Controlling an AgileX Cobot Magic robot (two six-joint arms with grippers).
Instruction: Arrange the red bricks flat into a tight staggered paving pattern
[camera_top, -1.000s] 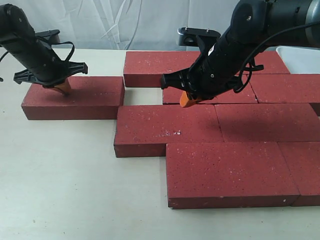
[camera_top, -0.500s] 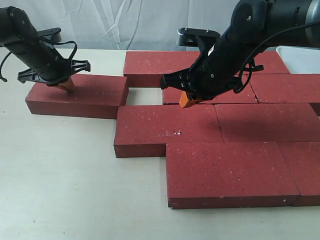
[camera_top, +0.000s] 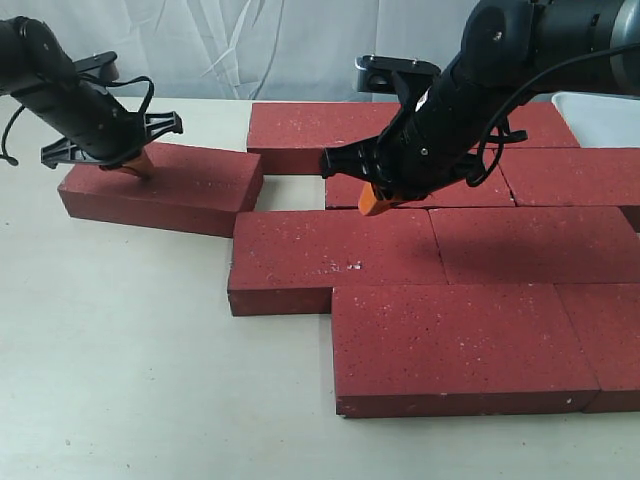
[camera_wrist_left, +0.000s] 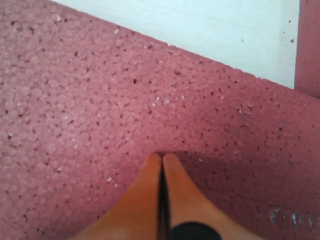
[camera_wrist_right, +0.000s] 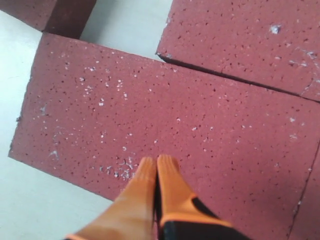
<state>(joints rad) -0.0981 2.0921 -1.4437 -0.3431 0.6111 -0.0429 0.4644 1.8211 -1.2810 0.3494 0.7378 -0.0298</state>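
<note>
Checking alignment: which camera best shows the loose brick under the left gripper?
Exterior view: the whole loose brick shows, skewed beside the pattern. Left wrist shows only part of its top; right wrist, just one corner.

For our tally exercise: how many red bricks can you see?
9 bricks: a loose brick under the left claw; two each in back row, second row, third row, front row. The right arm may hide others.

A pale cream worktop (camera_top: 120, 350) with a smooth matte surface fills the lower and left parts of the exterior view, and the shadows on it are soft and short under even, diffuse light. Behind its far edge hangs a white, creased sheet (camera_top: 250, 45) as a backdrop. At the right edge, far back, the corner of a white container (camera_top: 605, 115) shows.
</note>
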